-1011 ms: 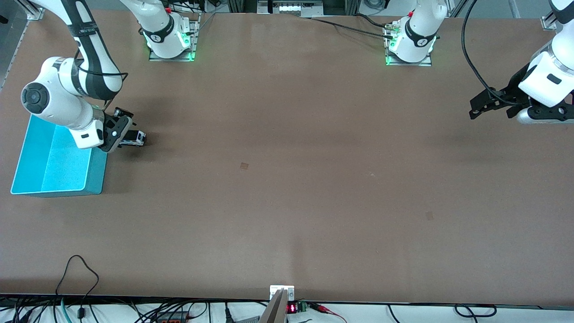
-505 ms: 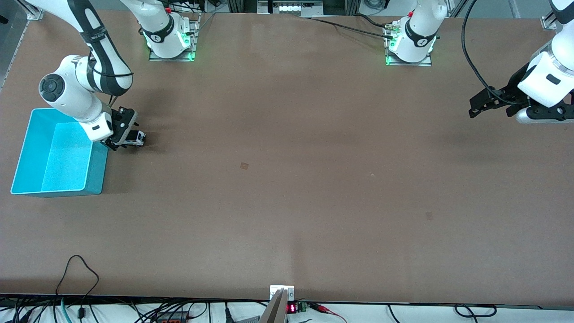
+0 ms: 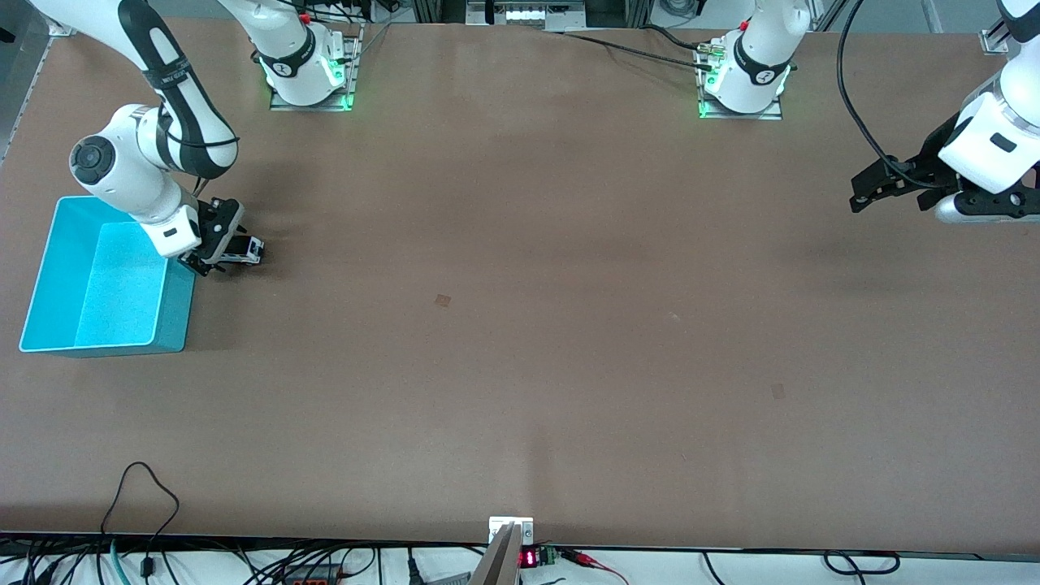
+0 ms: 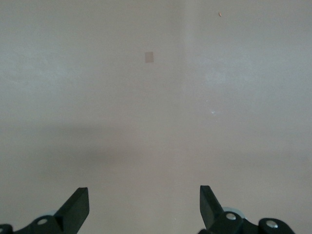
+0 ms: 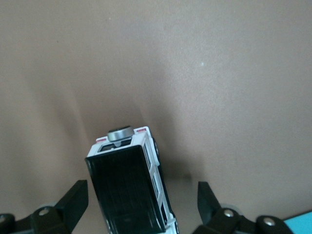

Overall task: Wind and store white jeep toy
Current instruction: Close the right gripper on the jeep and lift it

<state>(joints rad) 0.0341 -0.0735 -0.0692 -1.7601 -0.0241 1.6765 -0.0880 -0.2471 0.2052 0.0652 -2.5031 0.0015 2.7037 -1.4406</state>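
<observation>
Right wrist view shows the white jeep toy (image 5: 130, 181) sitting on the desk (image 3: 520, 325), just beside the blue bin (image 3: 49, 280). My right jaws (image 5: 141, 207) stand apart around it, not pinching. If I squeeze crooked, it may roll away. My left jaws (image 4: 144, 207) wait, wide apart.

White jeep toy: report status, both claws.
Right claw open, astride the white jeep toy on the table beside the turquoise bin. Left claw open, waiting over bare table. Nothing in the way.
</observation>
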